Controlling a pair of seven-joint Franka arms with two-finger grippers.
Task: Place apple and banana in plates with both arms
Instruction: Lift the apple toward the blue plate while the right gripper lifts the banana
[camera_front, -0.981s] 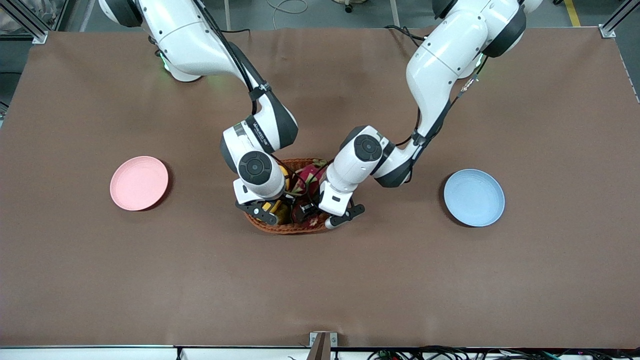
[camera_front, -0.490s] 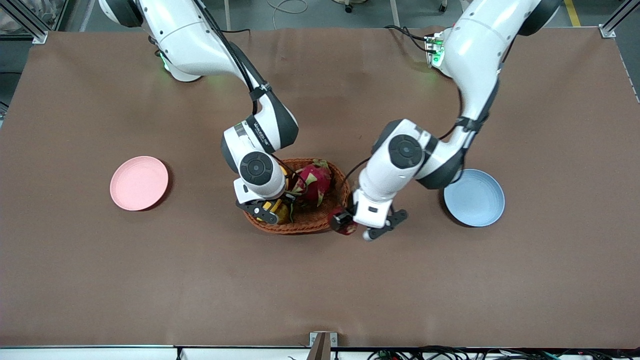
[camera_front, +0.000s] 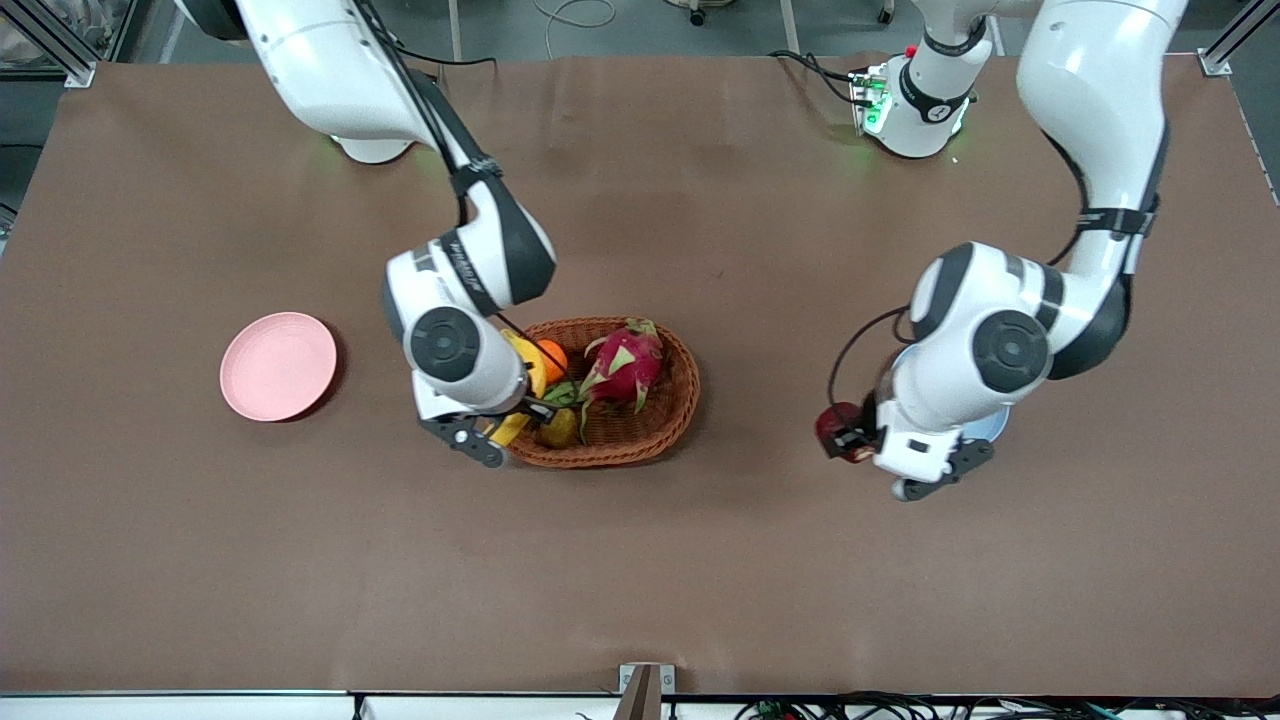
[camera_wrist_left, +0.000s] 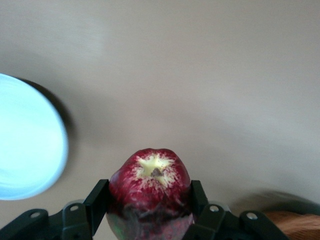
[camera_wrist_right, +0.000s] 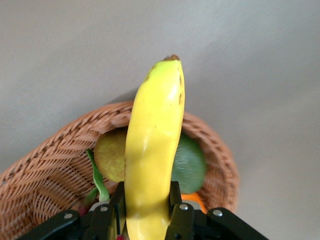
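Nearest the front camera, the left end effector (camera_front: 872, 447) is up in the air over the brown table (camera_front: 640, 560), just at the edge of the round light blue matte plate (camera_front: 992, 428), and it is clamped on the small dark red apple (camera_front: 838, 432). In the left wrist view the apple (camera_wrist_left: 150, 186) sits squeezed between the two black fingers (camera_wrist_left: 96, 199), pale stem end showing, with the blue plate (camera_wrist_left: 27, 140) off to one side below it.

A touch farther back, the right end effector (camera_front: 495, 432) hangs over the rim of the oval brown wicker basket (camera_front: 668, 425) at the end toward the right arm, its fingers closed around the long curved bright yellow banana (camera_front: 522, 395). The right wrist view shows the banana (camera_wrist_right: 152, 155) standing up out of the grip, dark tip uppermost, above the basket (camera_wrist_right: 45, 165).

In the basket lie a yellow-green pear-like fruit (camera_front: 558, 428), a pink dragon fruit with green scales (camera_front: 625, 362) and a small orange (camera_front: 551, 358); the wrist view also catches a dark green round fruit (camera_wrist_right: 192, 165) under the banana.

Toward the right arm's end of the table, well apart from the basket, the round pale pink matte plate (camera_front: 278, 365) sits bare.
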